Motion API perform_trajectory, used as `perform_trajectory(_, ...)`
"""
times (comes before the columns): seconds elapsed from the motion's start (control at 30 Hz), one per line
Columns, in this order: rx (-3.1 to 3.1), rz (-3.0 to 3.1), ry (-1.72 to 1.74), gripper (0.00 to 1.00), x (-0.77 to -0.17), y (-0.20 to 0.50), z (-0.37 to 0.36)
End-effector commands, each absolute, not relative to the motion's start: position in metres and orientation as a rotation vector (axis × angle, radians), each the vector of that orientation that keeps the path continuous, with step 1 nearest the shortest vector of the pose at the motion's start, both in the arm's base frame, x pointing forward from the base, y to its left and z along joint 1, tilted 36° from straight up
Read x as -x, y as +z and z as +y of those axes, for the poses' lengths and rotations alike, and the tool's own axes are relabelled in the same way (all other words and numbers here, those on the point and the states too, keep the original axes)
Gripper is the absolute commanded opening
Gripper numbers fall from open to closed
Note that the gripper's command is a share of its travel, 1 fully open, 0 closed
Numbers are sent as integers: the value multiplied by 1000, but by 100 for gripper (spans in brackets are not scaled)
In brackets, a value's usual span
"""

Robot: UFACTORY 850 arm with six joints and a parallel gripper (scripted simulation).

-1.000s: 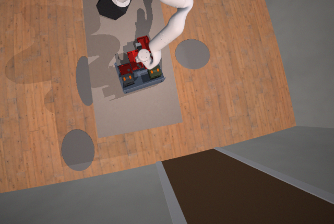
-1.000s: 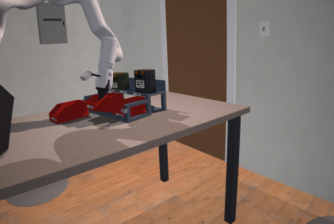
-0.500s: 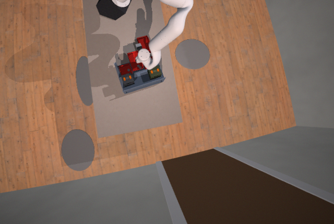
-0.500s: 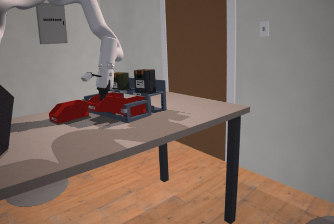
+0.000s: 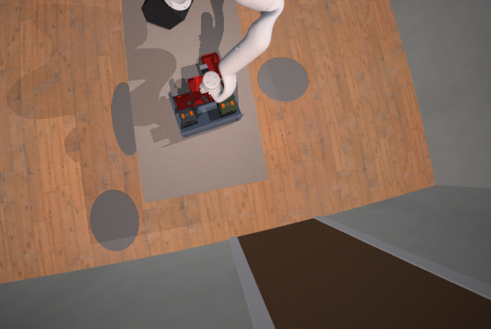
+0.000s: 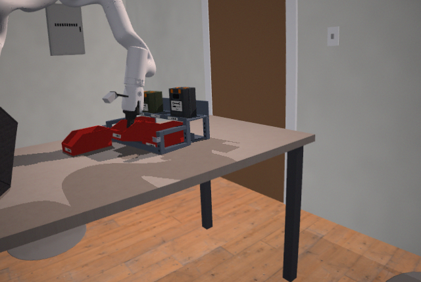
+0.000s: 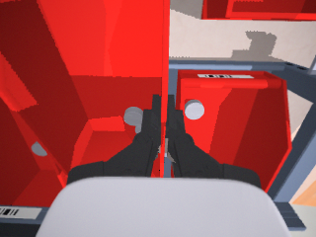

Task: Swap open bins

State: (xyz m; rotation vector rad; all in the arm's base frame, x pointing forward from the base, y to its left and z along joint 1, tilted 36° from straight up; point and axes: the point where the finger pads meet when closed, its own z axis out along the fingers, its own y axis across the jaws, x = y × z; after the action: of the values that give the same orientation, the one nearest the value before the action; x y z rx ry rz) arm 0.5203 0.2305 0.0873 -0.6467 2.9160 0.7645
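Gripper (image 6: 129, 125) (image 7: 162, 107), pointing down, its black fingers nearly together and closed on the thin side wall of the loaded bin (image 5: 195, 83) (image 6: 137, 132) (image 7: 118, 41). This red bin lies directly below the hand and to one side of the pinched wall, with grey round parts (image 7: 133, 116) beside the fingers; its front end extends beyond the front lip of the blue-grey shelf (image 5: 209, 121) (image 6: 206, 127) (image 7: 222, 65). Whether its base sits fully level cannot be told.

Flanking the hand are two red shelf bins: one (image 7: 227, 118) just beside the fingers, holding a pale round part (image 7: 194, 110), the other (image 5: 183, 101) (image 6: 173, 137) (image 7: 27, 173) beyond the gripped bin. Table bin (image 5: 209, 57) (image 6: 86, 139) (image 7: 267, 9) stands on the table top (image 5: 198, 166) (image 6: 245, 144), on the arm-base side of the hand. Behind the hand, a green case (image 5: 227, 107) (image 6: 154, 101) and a black case (image 5: 188, 117) (image 6: 182, 102) stand on the upper board.
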Motion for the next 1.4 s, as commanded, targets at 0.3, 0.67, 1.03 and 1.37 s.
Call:
perform_trajectory(0.3, 645, 2913, 764, 0, -521, 88, 230)
perform_trajectory(0.67, 645, 2913, 764, 0, -521, 88, 231)
perform_trajectory(1.03, 642, 2908, 765, 0, -524, 89, 231)
perform_trajectory(1.37, 635, 2897, 766, 0, -528, 90, 233)
